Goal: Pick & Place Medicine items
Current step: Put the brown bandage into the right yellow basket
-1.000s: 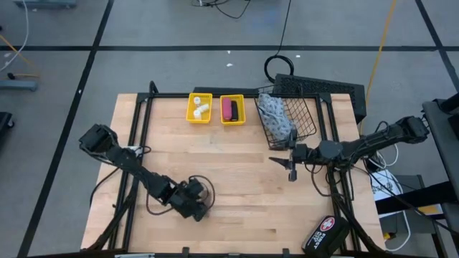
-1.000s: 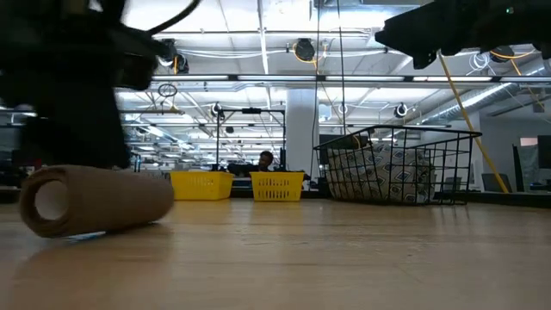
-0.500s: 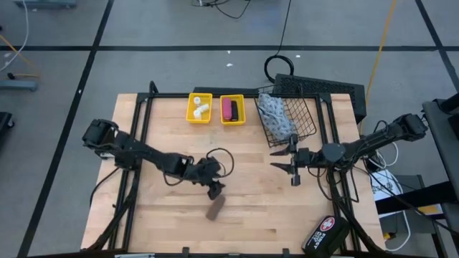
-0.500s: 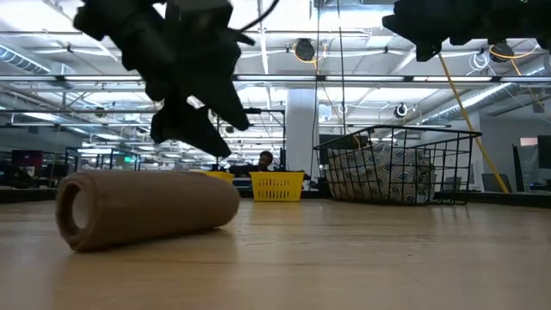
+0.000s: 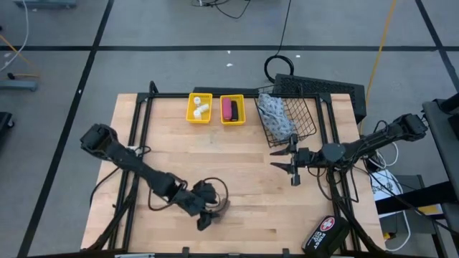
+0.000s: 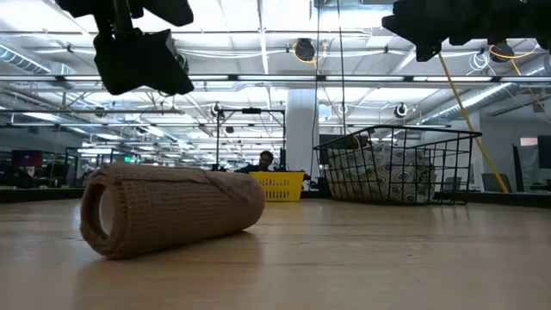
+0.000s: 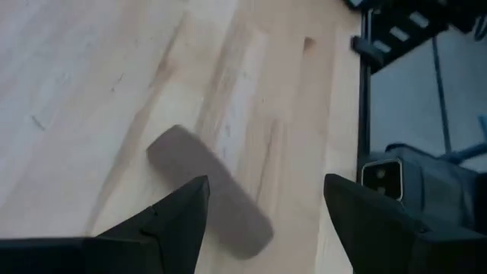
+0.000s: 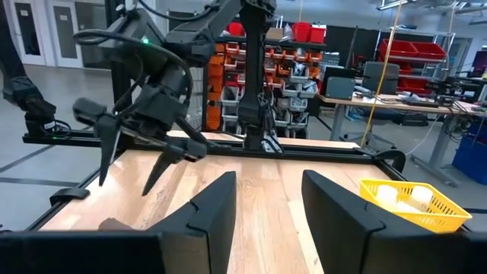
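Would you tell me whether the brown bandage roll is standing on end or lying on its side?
Lying on its side. The brown roll rests lengthwise on the table, open end facing sideways, free beneath the open left gripper.

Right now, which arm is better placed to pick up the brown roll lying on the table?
Left. Its open end effector hangs right above the brown roll, fingers either side. The right end effector waits far off, near the wire basket.

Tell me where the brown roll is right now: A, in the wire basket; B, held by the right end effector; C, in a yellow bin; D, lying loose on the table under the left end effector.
D: the brown roll lies on the bare table, with the open left end effector above it, not touching.
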Tool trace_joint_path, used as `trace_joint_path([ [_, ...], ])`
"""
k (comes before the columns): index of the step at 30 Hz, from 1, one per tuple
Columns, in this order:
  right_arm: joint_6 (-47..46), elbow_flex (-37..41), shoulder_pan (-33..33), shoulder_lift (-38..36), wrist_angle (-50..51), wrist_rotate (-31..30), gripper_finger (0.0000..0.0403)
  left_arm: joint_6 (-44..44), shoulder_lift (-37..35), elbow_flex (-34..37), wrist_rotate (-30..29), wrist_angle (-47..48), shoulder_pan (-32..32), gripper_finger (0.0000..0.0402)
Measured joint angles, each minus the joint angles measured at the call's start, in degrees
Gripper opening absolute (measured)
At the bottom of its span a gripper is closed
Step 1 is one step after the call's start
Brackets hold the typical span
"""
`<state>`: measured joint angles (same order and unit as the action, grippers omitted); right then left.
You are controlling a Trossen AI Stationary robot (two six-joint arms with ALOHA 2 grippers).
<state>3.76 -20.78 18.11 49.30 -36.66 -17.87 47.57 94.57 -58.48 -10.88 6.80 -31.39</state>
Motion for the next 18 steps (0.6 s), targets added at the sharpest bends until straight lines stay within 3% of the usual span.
trace_joint_path([
  [5,0.2,0.0,0.0,0.0,-1.0,0.0,0.0139,0.8,3.7,0.0,-1.5,-3.6,-2.3,0.0266],
  [14,-0.1,0.0,0.0,0.0,-2.1,0.2,0.0139,5.6,13.9,-0.3,10.0,-13.6,-2.6,0.0266],
  [18,0.0,0.0,0.0,0.0,-2.2,0.2,0.0139,3.2,14.6,-0.2,11.0,-14.3,-1.9,0.0266],
])
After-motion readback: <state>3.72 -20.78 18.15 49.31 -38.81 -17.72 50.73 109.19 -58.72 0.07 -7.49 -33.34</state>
